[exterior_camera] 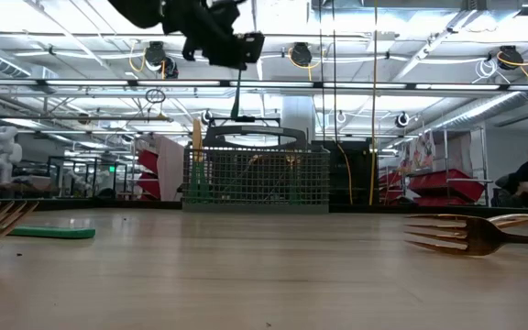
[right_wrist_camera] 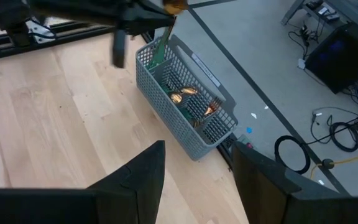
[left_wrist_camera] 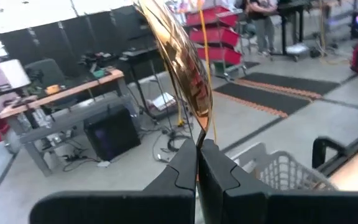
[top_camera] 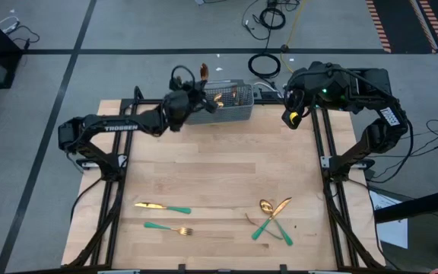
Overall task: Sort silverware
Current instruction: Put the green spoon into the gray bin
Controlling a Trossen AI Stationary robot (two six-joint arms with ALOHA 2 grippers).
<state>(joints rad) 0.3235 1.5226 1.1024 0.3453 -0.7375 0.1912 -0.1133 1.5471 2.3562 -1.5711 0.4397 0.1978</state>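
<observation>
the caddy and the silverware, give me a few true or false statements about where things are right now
1. The left gripper holds a gold-headed utensil over the caddy. True.
2. The caddy is empty. False: gold-headed pieces already stand in it.
3. The right gripper is shut on a fork. False: it is open and holds nothing, off the table's far right corner.
4. A knife and a fork lie near the table's front left. True.
5. The crossed pieces at front right lie inside the caddy. False: they lie on the bare table.
</observation>
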